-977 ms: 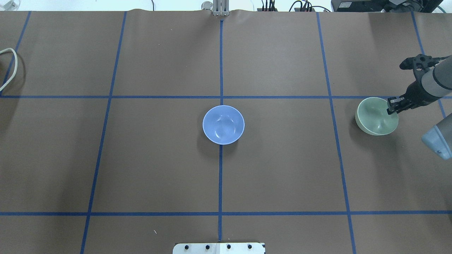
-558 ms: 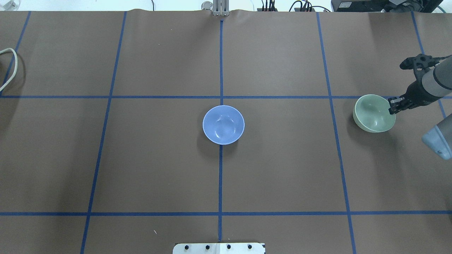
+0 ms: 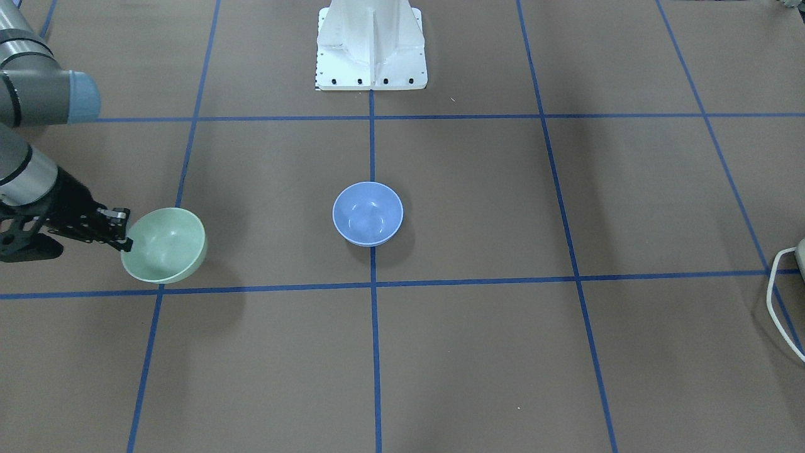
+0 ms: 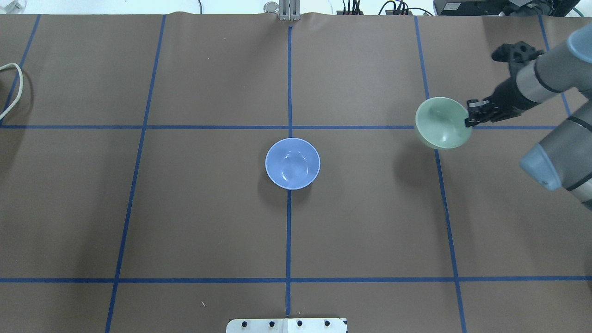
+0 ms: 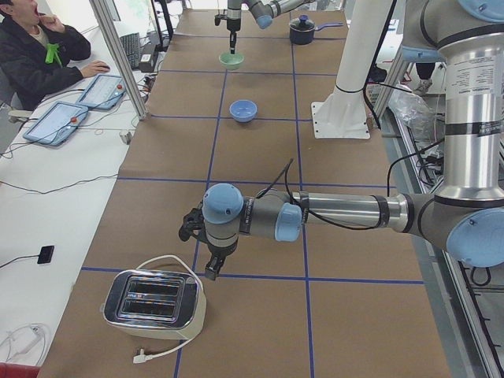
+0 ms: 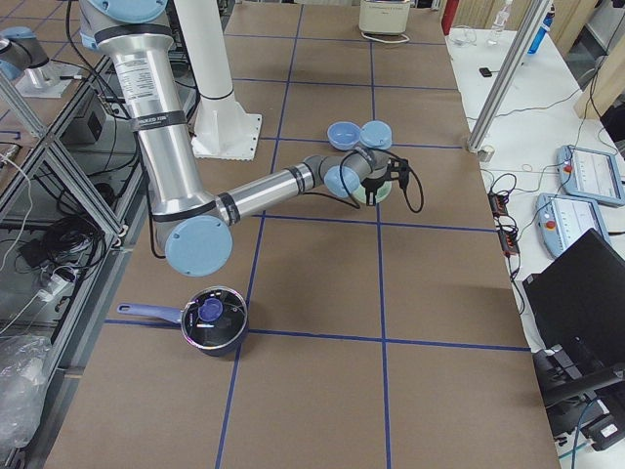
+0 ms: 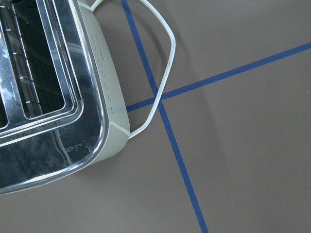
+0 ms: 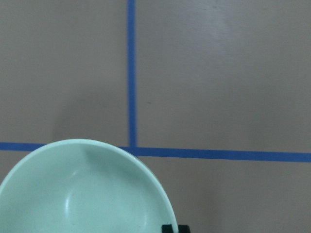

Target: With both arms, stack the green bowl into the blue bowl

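Note:
The green bowl [image 4: 443, 123] hangs tilted above the table, right of centre. My right gripper [image 4: 468, 119] is shut on its rim on the side away from the blue bowl. The bowl also shows in the front view [image 3: 165, 245] with the right gripper [image 3: 126, 236], and in the right wrist view [image 8: 82, 194]. The blue bowl [image 4: 292, 163] stands upright and empty at the table's middle, also seen in the front view [image 3: 368, 214]. My left gripper [image 5: 211, 272] shows only in the left exterior view, low beside a toaster; I cannot tell whether it is open or shut.
A chrome toaster [image 5: 153, 303] with a white cable [image 7: 160, 82] stands at the table's left end. Its cable loop shows at the overhead view's left edge [image 4: 14, 88]. A dark pot [image 6: 213, 319] sits at the right end. The white base stand [image 3: 371, 44] is at the near middle.
My right gripper has lifted the green bowl off the table and carried it left, toward the blue bowl. The blue bowl has not moved.

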`<state>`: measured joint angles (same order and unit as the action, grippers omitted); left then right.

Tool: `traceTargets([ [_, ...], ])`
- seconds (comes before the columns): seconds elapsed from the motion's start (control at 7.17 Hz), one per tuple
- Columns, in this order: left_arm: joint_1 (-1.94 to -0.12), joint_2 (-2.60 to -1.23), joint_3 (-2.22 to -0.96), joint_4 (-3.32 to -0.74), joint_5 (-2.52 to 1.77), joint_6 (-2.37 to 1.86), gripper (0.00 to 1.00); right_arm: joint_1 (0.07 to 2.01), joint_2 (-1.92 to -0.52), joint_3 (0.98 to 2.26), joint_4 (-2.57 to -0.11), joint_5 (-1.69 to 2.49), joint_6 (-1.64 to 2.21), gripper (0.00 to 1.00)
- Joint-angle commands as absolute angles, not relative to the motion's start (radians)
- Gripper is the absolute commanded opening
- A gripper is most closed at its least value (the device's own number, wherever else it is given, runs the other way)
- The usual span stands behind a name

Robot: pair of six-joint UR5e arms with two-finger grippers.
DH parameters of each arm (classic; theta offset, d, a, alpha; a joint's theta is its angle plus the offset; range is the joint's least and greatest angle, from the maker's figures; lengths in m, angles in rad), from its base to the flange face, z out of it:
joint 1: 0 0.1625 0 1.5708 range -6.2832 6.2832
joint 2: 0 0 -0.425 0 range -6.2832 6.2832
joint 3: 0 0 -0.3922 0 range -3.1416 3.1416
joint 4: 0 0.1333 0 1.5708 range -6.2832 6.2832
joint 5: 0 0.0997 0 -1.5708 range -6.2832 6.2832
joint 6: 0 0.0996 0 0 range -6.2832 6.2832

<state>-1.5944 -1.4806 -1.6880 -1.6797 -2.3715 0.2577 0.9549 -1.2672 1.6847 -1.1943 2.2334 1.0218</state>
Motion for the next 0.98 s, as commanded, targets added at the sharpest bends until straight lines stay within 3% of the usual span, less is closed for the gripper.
traceTargets([
  [0.0, -1.594, -1.483, -1.678, -1.68, -2.372, 0.256, 0.98, 0.748, -1.07, 1.701, -1.206, 2.071, 1.388, 0.0],
  [0.42, -1.594, -1.483, -1.667, -1.681, -2.372, 0.258, 0.98, 0.6, -0.919, 1.7, -1.41, 1.915, 1.48, 0.0],
  [0.84, -1.594, -1.483, -1.667, -1.681, -2.372, 0.258, 0.98, 0.532, -0.922, 1.683, -1.425, 1.832, 1.482, 0.0],
])
